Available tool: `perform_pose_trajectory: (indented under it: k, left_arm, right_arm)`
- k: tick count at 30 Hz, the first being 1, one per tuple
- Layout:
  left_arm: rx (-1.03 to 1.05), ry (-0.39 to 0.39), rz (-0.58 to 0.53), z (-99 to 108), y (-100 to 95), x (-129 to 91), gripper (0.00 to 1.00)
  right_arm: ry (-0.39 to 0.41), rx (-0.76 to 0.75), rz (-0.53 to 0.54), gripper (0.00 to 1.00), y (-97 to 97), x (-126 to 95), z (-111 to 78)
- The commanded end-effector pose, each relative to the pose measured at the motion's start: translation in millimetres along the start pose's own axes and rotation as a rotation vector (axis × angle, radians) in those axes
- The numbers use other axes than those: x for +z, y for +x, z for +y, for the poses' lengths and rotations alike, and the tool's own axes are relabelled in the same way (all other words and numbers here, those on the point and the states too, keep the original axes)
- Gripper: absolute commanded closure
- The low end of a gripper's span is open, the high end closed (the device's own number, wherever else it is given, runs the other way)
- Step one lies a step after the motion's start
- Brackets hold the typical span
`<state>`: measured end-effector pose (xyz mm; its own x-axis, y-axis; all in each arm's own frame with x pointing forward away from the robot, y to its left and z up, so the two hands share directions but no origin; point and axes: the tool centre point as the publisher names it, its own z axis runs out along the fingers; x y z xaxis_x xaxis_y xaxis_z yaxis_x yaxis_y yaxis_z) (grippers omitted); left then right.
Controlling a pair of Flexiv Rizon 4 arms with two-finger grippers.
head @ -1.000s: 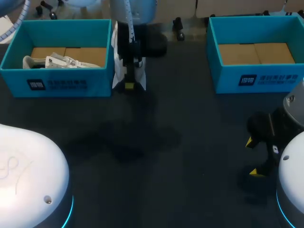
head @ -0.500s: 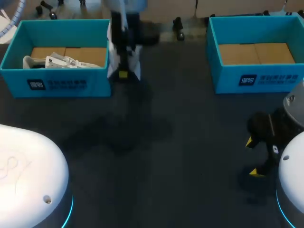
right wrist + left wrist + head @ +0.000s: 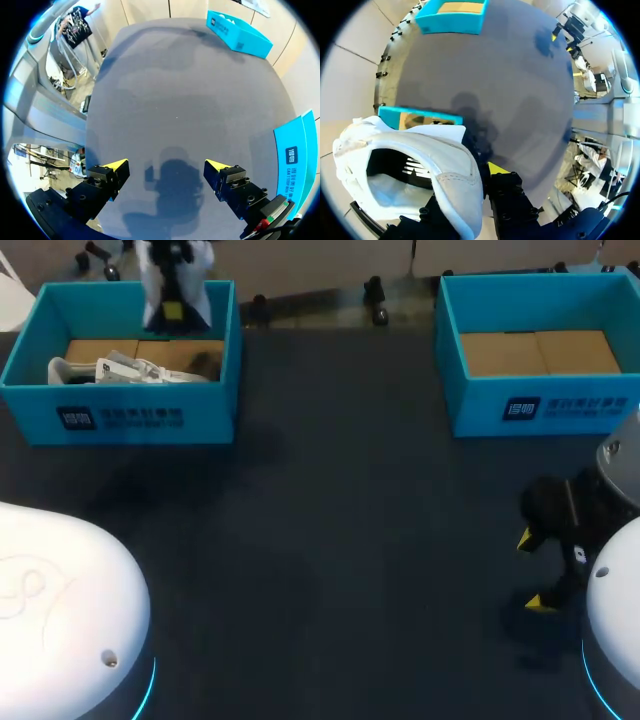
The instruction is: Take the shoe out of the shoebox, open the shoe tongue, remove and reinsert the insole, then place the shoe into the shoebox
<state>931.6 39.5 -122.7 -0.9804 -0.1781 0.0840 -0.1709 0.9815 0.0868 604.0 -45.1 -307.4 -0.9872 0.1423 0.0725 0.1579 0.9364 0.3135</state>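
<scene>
Hanging in the air right over the far wall of the left shoebox (image 3: 120, 415) is the white shoe (image 3: 175, 280). The left gripper (image 3: 172, 308) has its fingers pinched on the side of the shoe, one inside and one outside, so the shoe is held tight and touches nothing else. I think this is the last step, when the shoe goes down into the box, but the shoe is not in the box yet. It is not just coming out, as the earlier pictures show it held outside the box. The left wrist view looks into the shoe's open mouth, but it is too dark in there to tell if the insole is in place. So what is left, I think, is to lower the shoe into the left shoebox and let go. Inside that box, below the shoe, lies another white shoe (image 3: 125, 370) on a brown floor. Far from the left shoebox, across the dark table (image 3: 350, 520), stands the right shoebox (image 3: 540, 405) with only its brown floor showing. Nearer the robot than that box waits the right gripper (image 3: 531, 570), fingers wide apart and holding nothing. Counting: two shoes, two shoeboxes, two grippers.
</scene>
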Motion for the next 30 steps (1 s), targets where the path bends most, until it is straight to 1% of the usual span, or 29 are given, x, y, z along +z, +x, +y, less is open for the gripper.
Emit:
perform_pose_trajectory:
  k: [1,6,9,12,15,18,21,24,27,30]
  left_arm:
    - [0.005,0.025,0.042,28.1,-34.0,-10.0,1.0]
    - [0.006,0.025,0.034,56.5,-65.6,-15.5,1.0]
    - [-0.018,0.012,0.033,70.8,-91.0,-8.7,1.0]
    - [-0.045,-0.013,0.043,84.5,-107.6,1.7,1.0]
    - [-0.051,-0.025,0.049,98.8,-115.0,8.9,1.0]
    - [-0.061,-0.038,0.049,108.3,-125.0,16.5,1.0]
    - [-0.072,-0.033,0.062,116.3,-131.7,17.6,1.0]
    - [-0.063,-0.02,0.067,122.2,-136.2,15.0,1.0]
    - [-0.032,0.007,0.068,127.0,-141.3,8.0,1.0]
    - [0.011,0.016,0.059,131.4,-144.8,0.3,1.0]
  right_arm:
    - [0.001,0.0,-0.004,0.0,1.9,0.3,-0.4]
    - [0.001,0.0,-0.004,0.0,1.9,0.3,-0.4]
    - [0.001,0.0,-0.004,0.0,1.9,0.3,-0.4]
    - [0.001,0.0,-0.004,0.0,1.9,0.3,-0.4]
    - [0.001,0.0,-0.004,0.0,1.9,0.3,-0.4]
    - [0.001,0.0,-0.004,0.0,1.9,0.3,-0.4]
    - [0.001,0.0,-0.004,0.0,1.9,0.3,-0.4]
    - [0.001,0.0,-0.004,0.0,1.9,0.3,-0.4]
    - [0.001,0.0,-0.004,0.0,1.9,0.3,-0.4]
    - [0.001,0.0,-0.004,0.0,1.9,0.3,-0.4]
